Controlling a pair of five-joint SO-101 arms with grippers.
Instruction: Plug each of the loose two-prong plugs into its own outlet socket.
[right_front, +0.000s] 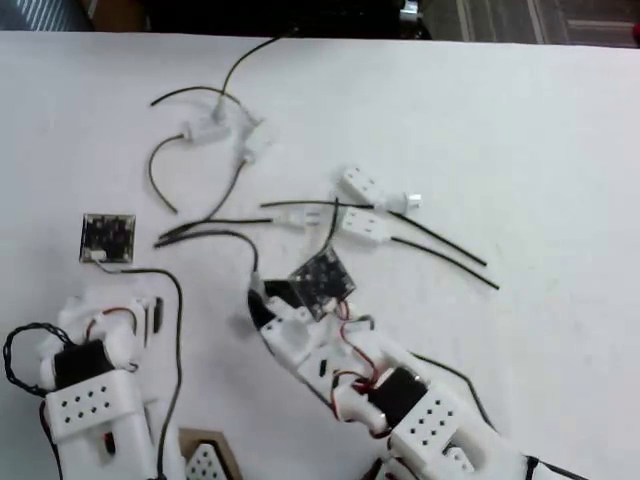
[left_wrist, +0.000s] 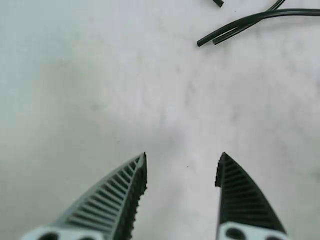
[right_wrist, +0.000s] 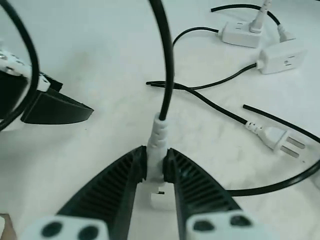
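From above, we see the right end effector (right_front: 262, 305) closed on a white two-prong plug (right_front: 258, 290), whose black cord (right_front: 215, 236) trails off across the table (right_front: 540, 120). Two outlet sockets (right_front: 365, 228) lie side by side, well apart from the held plug. A second loose plug (right_front: 300, 215) rests beyond the held plug too, close by those sockets.

On the left wrist, the left end effector (left_wrist: 182, 167) hangs wide open over bare table and holds nothing. Two black cord ends (left_wrist: 215, 37) lie a little way off.

On the right wrist, the fingers (right_wrist: 125, 180) pinch narrowly on the plug's body, with its cord rising out from between them. We cannot tell which way the prongs face. Of the sockets past the held plug, one shows its slotted face, while the other seems to carry a plug already.

We judge that the first loose plug is grasped and not yet seated. The next move calls for carrying it to the free socket and squaring prongs to slots. The idle arm will likely need to brace that light socket so it does not slide.
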